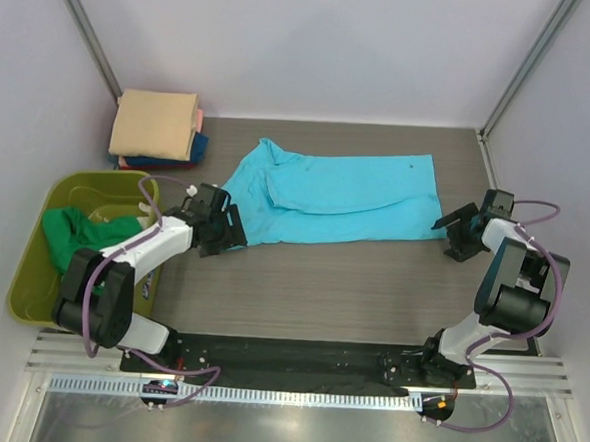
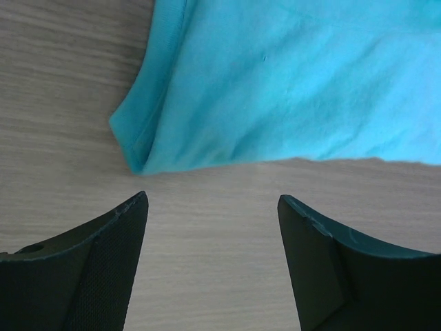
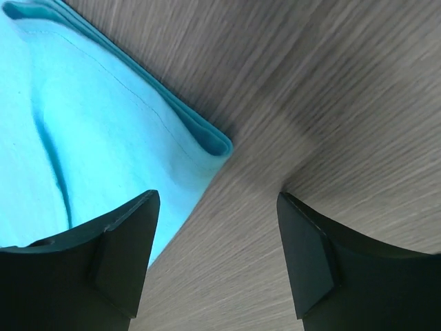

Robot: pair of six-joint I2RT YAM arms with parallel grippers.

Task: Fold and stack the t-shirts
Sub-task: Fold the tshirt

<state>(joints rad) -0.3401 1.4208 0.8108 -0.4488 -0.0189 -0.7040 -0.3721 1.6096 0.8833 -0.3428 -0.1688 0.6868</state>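
wood-grain table [image 1: 351,285]: olive bin [image 1: 29,283] far left, green t-shirt [image 1: 74,233] inside, folded stack [image 1: 156,122] behind it. left gripper [image 2: 212,200] fingers spread, just short of the turquoise t-shirt [image 1: 337,194] lying flat mid-table. right gripper [image 3: 217,196] spread too, at its right corner.

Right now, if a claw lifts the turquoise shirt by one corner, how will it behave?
Likely floppy: the turquoise shirt lies flat with soft creases, so a one-corner lift would probably let it drape and unfold. Probably light: its folded edge looks thin. Pushed, it may bunch rather than slide on the table.
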